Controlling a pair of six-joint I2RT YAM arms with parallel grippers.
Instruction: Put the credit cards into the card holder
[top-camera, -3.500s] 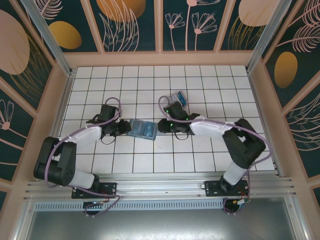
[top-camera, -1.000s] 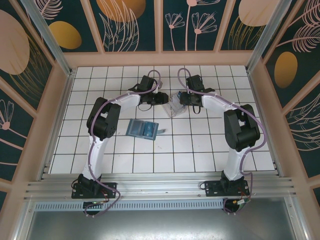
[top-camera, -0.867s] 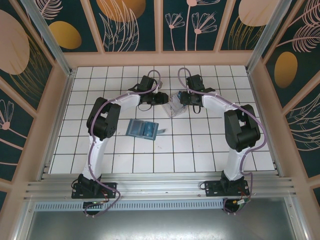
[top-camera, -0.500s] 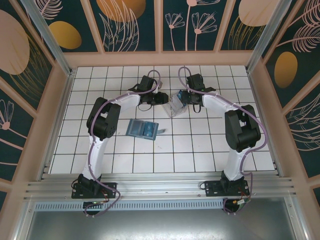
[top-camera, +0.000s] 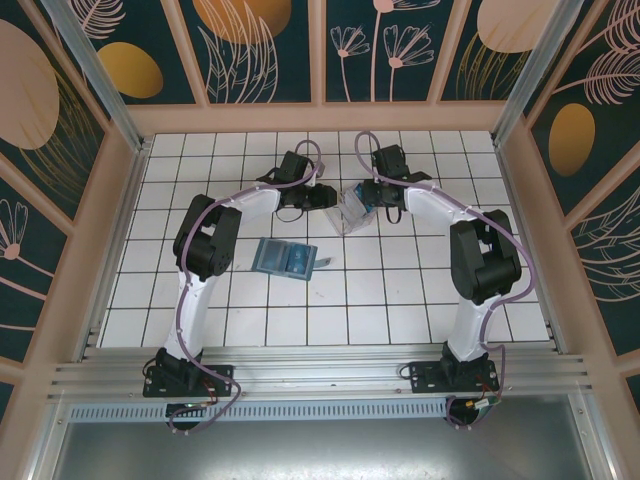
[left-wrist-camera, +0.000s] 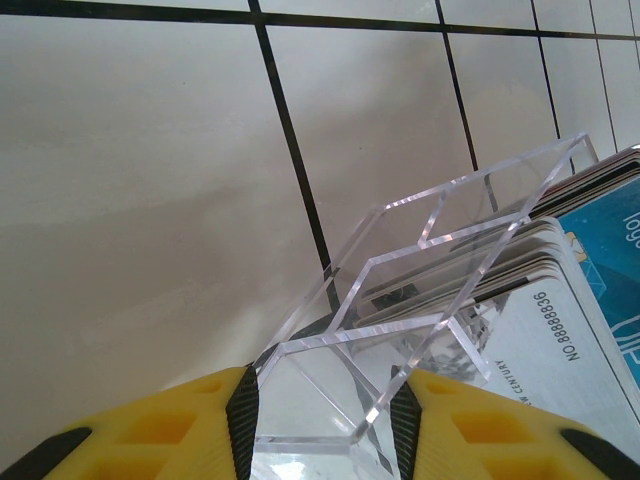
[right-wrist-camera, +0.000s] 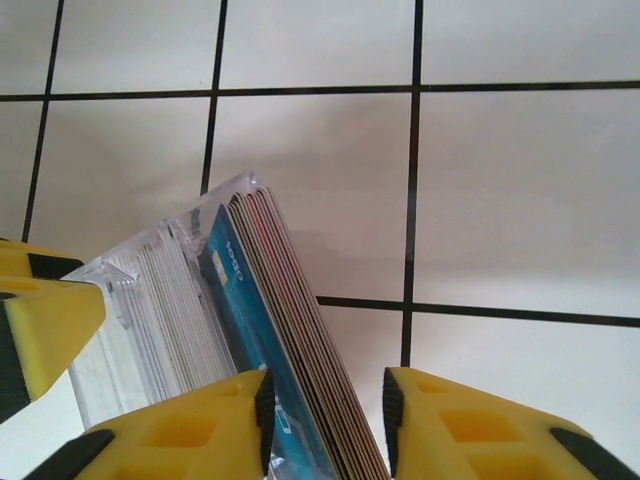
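My left pincer (left-wrist-camera: 320, 440) clamps the clear box (left-wrist-camera: 440, 240) to steady it. My right pincer (right-wrist-camera: 325, 430) is open over the credit cards (right-wrist-camera: 290, 330) standing inside. The card holder (top-camera: 285, 258) lies open, closer to me than both.

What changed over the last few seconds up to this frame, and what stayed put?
Both arms left the card holder and reached out to the far clear box. The left gripper now clamps the box's wall. The right gripper is open over the stack of credit cards standing in it. The card holder stayed where it lay.
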